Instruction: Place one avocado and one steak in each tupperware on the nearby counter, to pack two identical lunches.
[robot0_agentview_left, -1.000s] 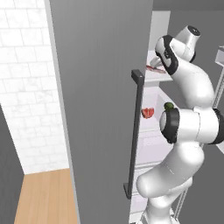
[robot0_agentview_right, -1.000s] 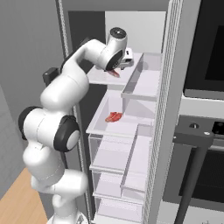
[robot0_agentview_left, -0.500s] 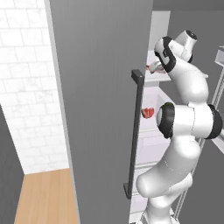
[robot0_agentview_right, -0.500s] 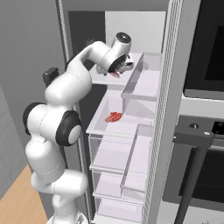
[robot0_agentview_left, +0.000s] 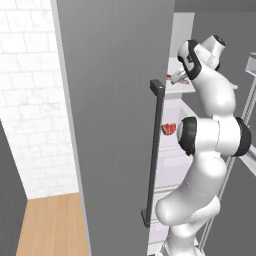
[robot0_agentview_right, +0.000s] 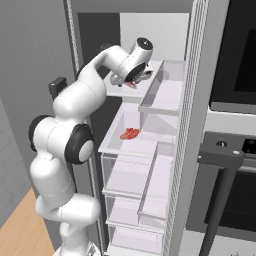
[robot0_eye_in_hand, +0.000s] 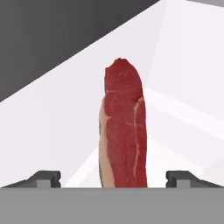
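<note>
The arm reached high into the open fridge, and the pincer (robot0_eye_in_hand: 113, 178) sat right down over a steak (robot0_eye_in_hand: 124, 131) on the upper shelf (robot0_agentview_right: 117, 90). From the hand's own camera the red slab ran straight up the middle, lengthwise between the two dark fingertips (robot0_eye_in_hand: 43, 178), which stood wide apart on either side and clear of the meat, so nothing was gripped yet. That line-up looked deliberate: with the jaws straddling the narrow width of the slab, a simple squeeze would catch it across its short side. In the right base view the hand (robot0_agentview_right: 134, 75) was tipped downward at the shelf's front, the steak's red edge just peeping out beneath it. A second steak (robot0_agentview_right: 129, 133) lay one shelf lower, flat and untouched, presumably waiting for the other lunch. From the left, the big grey fridge door (robot0_agentview_left: 115, 125) with its dark handle (robot0_agentview_left: 153, 155) stood swung open, which is why the arm had to curl round it. By my reckoning this was the grasp step, with packing not yet begun.
</note>
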